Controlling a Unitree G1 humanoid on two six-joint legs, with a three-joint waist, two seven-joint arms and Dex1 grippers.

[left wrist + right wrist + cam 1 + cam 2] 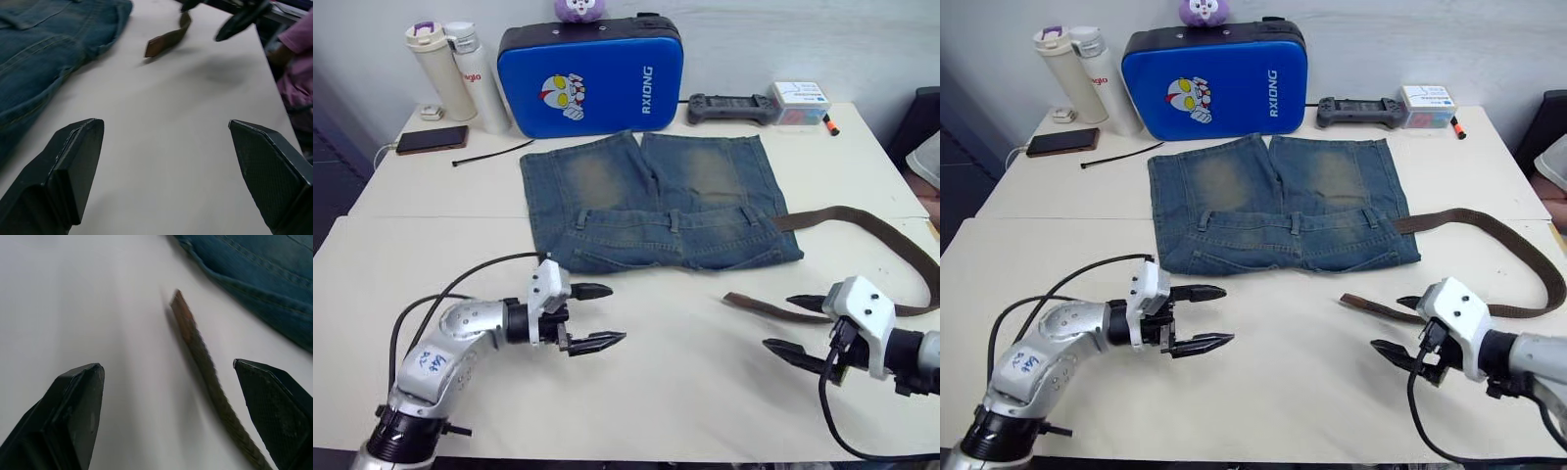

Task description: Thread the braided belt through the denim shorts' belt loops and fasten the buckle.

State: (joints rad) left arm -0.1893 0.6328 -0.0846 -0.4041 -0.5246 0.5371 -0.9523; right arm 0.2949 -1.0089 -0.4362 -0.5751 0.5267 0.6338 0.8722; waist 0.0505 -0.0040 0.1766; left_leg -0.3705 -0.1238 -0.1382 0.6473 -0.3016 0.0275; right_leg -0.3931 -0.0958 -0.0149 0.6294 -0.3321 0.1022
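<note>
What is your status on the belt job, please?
Both grippers, left and right, open, empty. Belt partly in the shorts; tip loose on table by right gripper. Nothing in the way.

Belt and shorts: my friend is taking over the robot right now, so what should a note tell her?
Left gripper: open, empty, over the bare table in front of the denim shorts.
Right gripper: open, empty, just short of the braided belt tip.
The shorts lie flat, waistband toward the robot. The belt leaves their right side and curls round; its tip lies loose on the table.
Done: belt looks at least partly started at the waistband.
Left: confirm the threading, finish it, fasten the buckle, which I cannot see.
</note>
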